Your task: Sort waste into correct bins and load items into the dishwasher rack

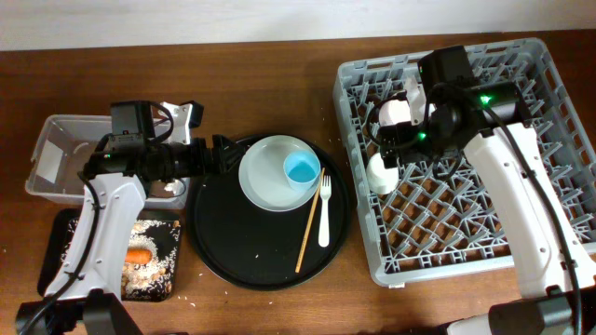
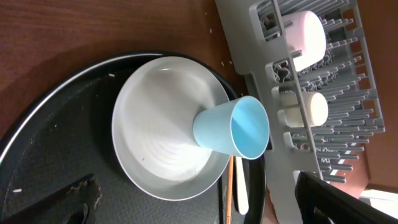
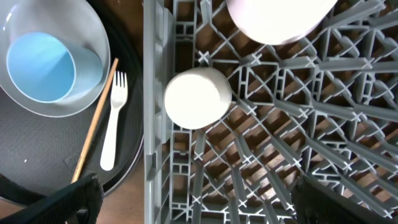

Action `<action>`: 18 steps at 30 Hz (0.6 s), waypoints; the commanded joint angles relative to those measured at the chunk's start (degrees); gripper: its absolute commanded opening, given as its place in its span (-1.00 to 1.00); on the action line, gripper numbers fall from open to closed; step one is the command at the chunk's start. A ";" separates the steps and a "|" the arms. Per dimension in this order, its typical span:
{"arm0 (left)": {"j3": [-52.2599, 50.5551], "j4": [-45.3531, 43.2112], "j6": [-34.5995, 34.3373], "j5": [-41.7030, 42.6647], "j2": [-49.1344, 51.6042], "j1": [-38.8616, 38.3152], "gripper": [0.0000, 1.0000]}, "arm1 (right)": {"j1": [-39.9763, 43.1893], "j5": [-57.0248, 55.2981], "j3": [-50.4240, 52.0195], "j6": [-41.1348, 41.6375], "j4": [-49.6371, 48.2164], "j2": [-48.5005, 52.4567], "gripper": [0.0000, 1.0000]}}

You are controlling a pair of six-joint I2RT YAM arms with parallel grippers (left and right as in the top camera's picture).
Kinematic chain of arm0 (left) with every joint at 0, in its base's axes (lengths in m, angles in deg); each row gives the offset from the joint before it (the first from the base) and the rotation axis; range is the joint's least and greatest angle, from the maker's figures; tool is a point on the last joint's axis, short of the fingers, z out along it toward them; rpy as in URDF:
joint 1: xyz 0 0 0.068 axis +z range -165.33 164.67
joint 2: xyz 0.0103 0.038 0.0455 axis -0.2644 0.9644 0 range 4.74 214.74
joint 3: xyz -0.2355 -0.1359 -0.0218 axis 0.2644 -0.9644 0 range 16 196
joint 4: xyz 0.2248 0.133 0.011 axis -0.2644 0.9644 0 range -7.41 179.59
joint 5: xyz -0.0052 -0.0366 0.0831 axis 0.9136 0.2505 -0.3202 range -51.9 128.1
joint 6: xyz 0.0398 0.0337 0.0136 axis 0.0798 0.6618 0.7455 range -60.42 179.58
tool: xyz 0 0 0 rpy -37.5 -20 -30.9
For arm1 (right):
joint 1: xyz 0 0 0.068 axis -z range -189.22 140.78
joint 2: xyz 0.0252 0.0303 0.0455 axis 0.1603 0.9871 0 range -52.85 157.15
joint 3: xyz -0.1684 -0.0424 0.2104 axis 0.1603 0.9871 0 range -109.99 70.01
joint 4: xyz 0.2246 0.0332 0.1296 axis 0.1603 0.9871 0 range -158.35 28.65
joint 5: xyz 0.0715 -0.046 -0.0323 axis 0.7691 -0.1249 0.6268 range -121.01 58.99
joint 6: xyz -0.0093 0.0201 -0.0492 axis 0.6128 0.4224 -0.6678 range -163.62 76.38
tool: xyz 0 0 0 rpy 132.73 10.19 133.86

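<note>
Left gripper (image 2: 196, 202) spread wide, empty, over round black tray (image 1: 223, 242), near pale plate (image 1: 265, 177). Light blue cup (image 1: 301, 169) upright on that plate. White fork (image 1: 324, 209) and chopstick (image 1: 309, 223) just beside it. Right gripper (image 3: 202, 202) likewise wide apart, empty, above grey rack (image 1: 549, 140). Inside the rack, 2 items: cream cup (image 3: 197, 98), base up, and white bowl (image 3: 280, 18). Carrot (image 1: 138, 253) amid rice on shallow black tray (image 1: 54, 237). White label (image 1: 47, 167) on clear tub (image 1: 56, 130), writing too small to read.

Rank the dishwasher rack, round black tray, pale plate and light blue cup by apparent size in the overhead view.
Largest to smallest:
1. dishwasher rack
2. round black tray
3. pale plate
4. light blue cup
</note>
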 commanded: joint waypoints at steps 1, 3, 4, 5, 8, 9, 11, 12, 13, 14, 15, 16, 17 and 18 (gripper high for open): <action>-0.04 -0.20 0.55 0.24 -0.37 0.22 0.99 | 0.07 0.13 -0.07 0.46 0.90 -0.22 0.97; -0.04 -2.05 0.55 0.22 -0.37 0.24 0.99 | 0.07 0.13 -0.07 0.44 1.64 -0.22 0.97; 0.00 -3.85 0.37 1.05 -0.39 0.24 0.99 | 0.07 0.11 -0.07 0.44 2.62 -0.22 0.97; 0.07 -3.52 -2.73 2.69 -0.44 -0.02 0.99 | 0.07 0.09 -0.07 0.44 2.82 -0.22 0.97; 0.07 -1.40 -11.78 -8.35 -0.44 -5.60 0.94 | 0.07 0.11 -0.07 0.44 2.29 -0.22 0.97; 0.07 -0.83 -15.04 -15.80 -0.44 -9.68 0.68 | 0.07 0.11 -0.07 0.44 2.43 -0.22 0.97; 0.07 -1.20 -19.67 -28.65 -0.42 -19.02 0.49 | 0.07 0.11 -0.04 0.44 2.99 -0.22 0.97; 0.07 -1.25 -20.98 -32.46 -0.39 -22.16 0.48 | 0.07 0.11 0.02 0.44 3.13 -0.22 0.97; 0.07 -1.20 -21.92 -36.15 -0.31 -25.09 0.46 | 0.07 0.11 0.07 0.44 3.28 -0.22 0.97; 0.04 -1.01 -23.61 -41.72 0.02 -28.68 0.45 | 0.07 0.11 0.22 0.44 3.65 -0.22 0.97; 0.04 -1.03 -23.96 -43.34 0.35 -29.92 0.43 | 0.07 0.11 0.37 0.44 3.69 -0.22 0.97; 0.04 -1.09 -24.55 -44.02 0.94 -30.82 0.38 | 0.07 0.11 0.55 0.44 3.78 -0.22 0.97; 0.04 -1.46 -26.03 -44.13 2.01 -31.01 0.36 | 0.07 0.11 0.55 0.44 3.85 -0.22 0.97; 0.04 -2.58 -26.91 -43.89 3.41 -31.01 0.29 | 0.07 0.13 0.55 0.44 3.82 -0.22 0.97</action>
